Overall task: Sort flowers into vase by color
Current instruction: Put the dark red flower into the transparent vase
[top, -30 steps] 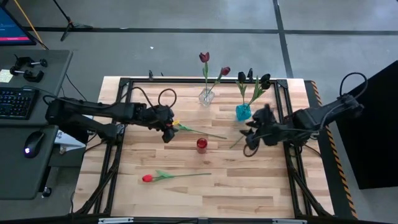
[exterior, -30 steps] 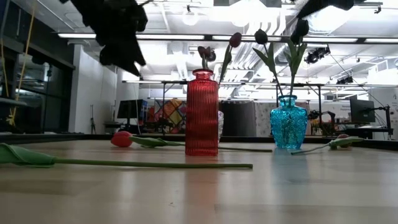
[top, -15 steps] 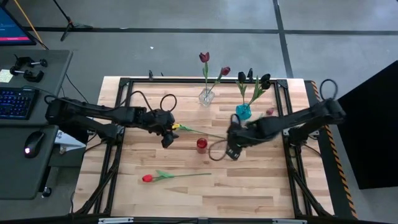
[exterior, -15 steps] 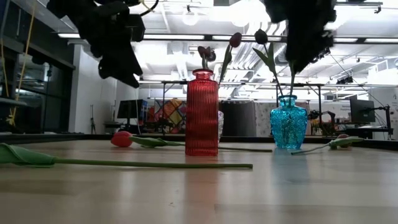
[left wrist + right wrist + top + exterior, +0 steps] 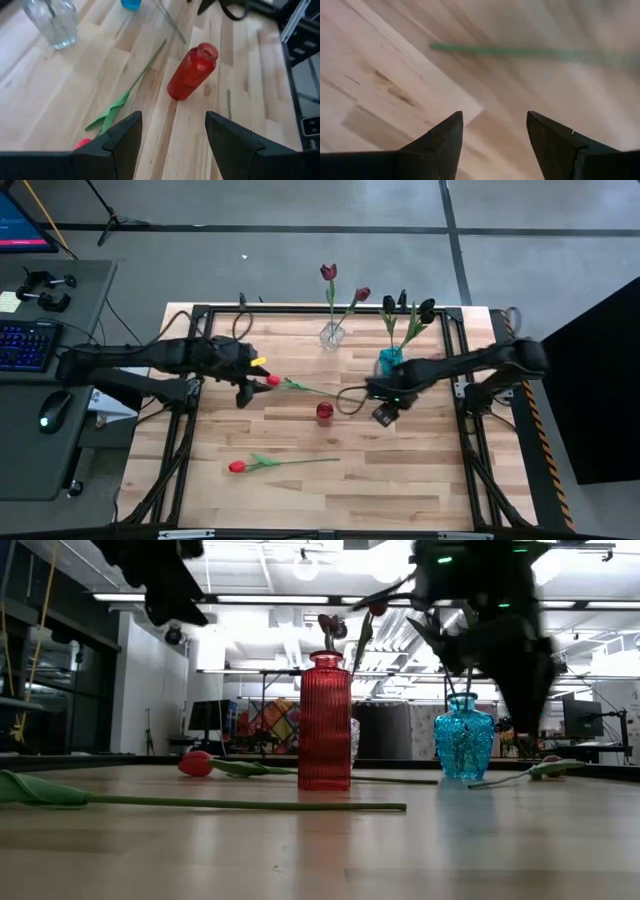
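A red tulip [image 5: 300,387] lies flat on the table, its head [image 5: 272,381] just right of my open left gripper [image 5: 250,387]; the left wrist view shows that head [image 5: 82,144] and stem [image 5: 135,85] ahead of the fingers. A second red tulip [image 5: 280,463] lies near the front edge. The red vase [image 5: 324,412] stands mid-table, holding nothing. Maroon tulips stand in the clear vase [image 5: 332,335], near-black ones in the blue vase [image 5: 390,361]. My right gripper [image 5: 383,412] hovers open right of the red vase, with a green stem [image 5: 520,51] on the wood ahead of its fingers.
In the low view another flower [image 5: 540,769] lies on the table right of the blue vase [image 5: 463,745]. A black frame [image 5: 300,310] edges the table. A desk with keyboard and mouse [image 5: 50,412] stands beyond the left edge. Bare wood lies between the red vase and the front tulip.
My right gripper came down a good way toward the table, staying right of the red vase. My left gripper drew back toward the table's left edge and rose, uncovering the red tulip's head. The flowers and vases stayed put.
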### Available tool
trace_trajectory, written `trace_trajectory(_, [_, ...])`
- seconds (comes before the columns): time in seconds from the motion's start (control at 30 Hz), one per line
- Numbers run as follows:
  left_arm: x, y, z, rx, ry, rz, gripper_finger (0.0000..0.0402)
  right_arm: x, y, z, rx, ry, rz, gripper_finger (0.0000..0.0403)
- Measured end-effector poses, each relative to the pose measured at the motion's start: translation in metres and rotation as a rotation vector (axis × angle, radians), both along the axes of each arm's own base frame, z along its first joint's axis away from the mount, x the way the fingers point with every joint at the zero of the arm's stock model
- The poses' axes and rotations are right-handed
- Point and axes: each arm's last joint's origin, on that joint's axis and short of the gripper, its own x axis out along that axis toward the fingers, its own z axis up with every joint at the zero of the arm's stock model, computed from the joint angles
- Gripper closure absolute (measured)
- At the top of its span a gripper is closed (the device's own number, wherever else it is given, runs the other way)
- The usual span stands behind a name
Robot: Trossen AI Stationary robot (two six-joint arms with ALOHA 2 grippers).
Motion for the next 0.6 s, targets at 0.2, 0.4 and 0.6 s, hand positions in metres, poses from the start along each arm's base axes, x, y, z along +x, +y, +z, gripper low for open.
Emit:
trace_trajectory(0.2, [-0.014, 0.002, 0.014, 0.065, -0.089, 0.067, 0.0195, -0.052, -0.002, 0.000, -0.007, -0.195, -0.523, 0.0194])
trace_trajectory(0.4, [-0.012, 0.003, 0.021, 0.097, -0.166, 0.110, 0.0195, -0.096, -0.010, -0.011, -0.155, -0.349, -1.072, 0.0194])
trace_trajectory(0.6, [-0.011, 0.003, 0.022, 0.095, -0.182, 0.123, 0.0195, -0.113, -0.012, -0.036, -0.175, -0.359, -1.254, 0.0194])
